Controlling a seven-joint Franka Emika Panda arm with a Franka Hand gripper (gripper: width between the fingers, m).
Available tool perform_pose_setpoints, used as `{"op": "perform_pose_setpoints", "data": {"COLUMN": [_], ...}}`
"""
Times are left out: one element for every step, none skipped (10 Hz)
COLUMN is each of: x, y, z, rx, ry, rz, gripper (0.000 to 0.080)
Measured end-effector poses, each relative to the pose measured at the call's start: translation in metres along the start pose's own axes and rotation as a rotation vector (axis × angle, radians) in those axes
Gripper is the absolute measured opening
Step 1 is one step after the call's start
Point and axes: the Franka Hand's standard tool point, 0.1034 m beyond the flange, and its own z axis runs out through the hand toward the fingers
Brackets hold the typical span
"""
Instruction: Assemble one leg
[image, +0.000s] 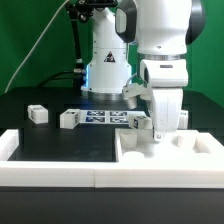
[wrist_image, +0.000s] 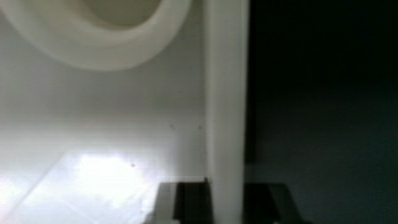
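Gripper (image: 160, 131) points straight down from a vertical wrist, with the arm upright behind it. In the wrist view we see the dark fingers (wrist_image: 185, 206) on either side of the tray's (image: 205, 148) thin wall. They most likely pinch it. The leg (image: 130, 120) lies loose on the table (image: 60, 146), just beside the gripper on the exterior view's left. Two more legs (image: 69, 119) sit further left, past the marker board (image: 100, 117).

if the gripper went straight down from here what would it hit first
Probably the large white tray-like part, near its edge; the gripper most likely pinches its thin wall.
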Motion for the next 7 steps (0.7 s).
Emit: {"op": "perform_pose_setpoints", "data": {"x": [-0.0003, -0.0004, -0.0005, -0.0006, -0.0008, -0.0009, -0.001], "y": [0.0, 0.0, 0.0, 0.0, 0.0, 0.0, 0.0], "z": [0.0001, 0.0001, 0.0002, 0.0002, 0.0002, 0.0002, 0.0002], "rx": [0.0, 0.0, 0.0, 0.0, 0.0, 0.0, 0.0], "ry": [0.0, 0.0, 0.0, 0.0, 0.0, 0.0, 0.0], "rz": [0.001, 0.001, 0.001, 0.001, 0.002, 0.002, 0.002], "gripper": [0.0167, 0.0322, 0.0461, 0.0461, 0.0582, 0.0635, 0.0645]}}
